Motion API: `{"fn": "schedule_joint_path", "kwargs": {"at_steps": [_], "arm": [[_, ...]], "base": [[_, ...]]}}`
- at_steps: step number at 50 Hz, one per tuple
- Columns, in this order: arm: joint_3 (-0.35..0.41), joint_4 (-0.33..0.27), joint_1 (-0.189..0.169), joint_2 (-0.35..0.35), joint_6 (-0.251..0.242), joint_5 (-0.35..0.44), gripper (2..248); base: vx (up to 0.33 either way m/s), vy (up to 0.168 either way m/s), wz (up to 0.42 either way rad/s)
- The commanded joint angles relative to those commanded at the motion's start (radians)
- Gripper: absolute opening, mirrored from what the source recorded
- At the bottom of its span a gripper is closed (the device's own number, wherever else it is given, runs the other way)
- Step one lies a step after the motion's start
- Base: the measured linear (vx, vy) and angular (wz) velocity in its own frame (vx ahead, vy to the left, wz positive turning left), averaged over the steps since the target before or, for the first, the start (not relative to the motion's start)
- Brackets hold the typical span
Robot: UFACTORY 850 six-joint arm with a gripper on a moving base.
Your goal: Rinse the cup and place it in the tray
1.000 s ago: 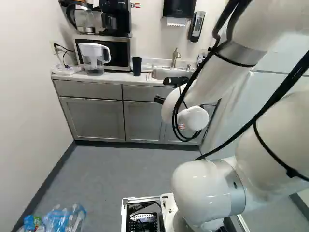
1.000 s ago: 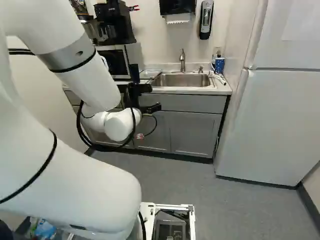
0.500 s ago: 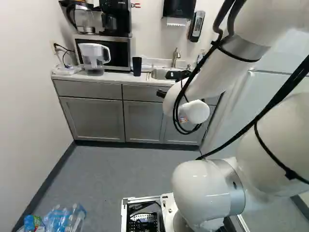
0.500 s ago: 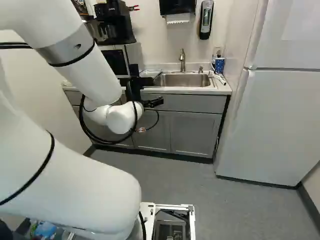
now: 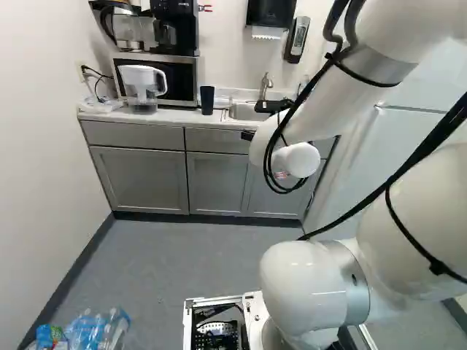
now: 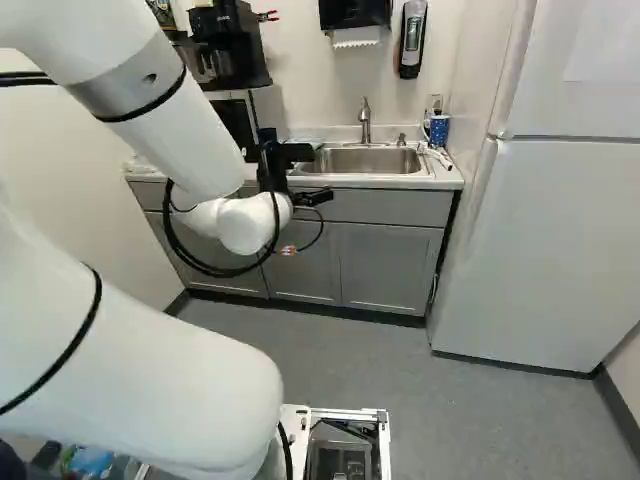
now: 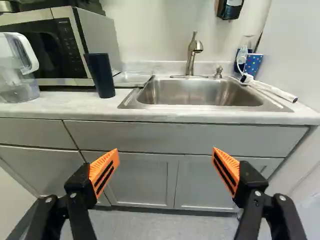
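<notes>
1. Firstly, gripper (image 6: 314,197), black, two fingers with orange pads (image 7: 104,172): spread wide, nothing gripped. Twelve o'clock below means straight ahead of it.
2. Cabinet (image 7: 142,177), grey: at twelve o'clock, its doors seen beyond the gap between the fingers.
3. Cup, dark (image 7: 100,75): at eleven o'clock, upright on the counter (image 7: 60,107), apart from the gripper.
4. Tray (image 7: 131,78), clear and shallow: on the counter, at about two o'clock from the dark cup, beside the sink.
5. Sink (image 7: 200,92), steel: at twelve o'clock, set into the counter; faucet (image 7: 191,55) upright at its far edge.
6. Cup, blue with pale spots (image 7: 253,65): at one o'clock, near the sink's far corner; a white-handled brush (image 7: 274,90) lies just in front.
7. Microwave (image 7: 95,37): at eleven o'clock, just behind the dark cup.
8. Pitcher (image 7: 17,67), clear with a white handle: at ten o'clock, on the counter.
9. Fridge (image 6: 540,250), white: at two o'clock.
</notes>
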Motion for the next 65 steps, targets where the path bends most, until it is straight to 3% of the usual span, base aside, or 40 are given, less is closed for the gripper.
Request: {"fn": "schedule_joint_path", "kwargs": {"at_steps": [22,65], "arm": [[-0.029,0.0,-0.016,0.026,0.0,-0.053,247],[-0.089,0.0,-0.019,0.07,0.0,-0.082,247]], "base": [[0.0,0.0,0.0],[0.0,0.0,0.0]]}}
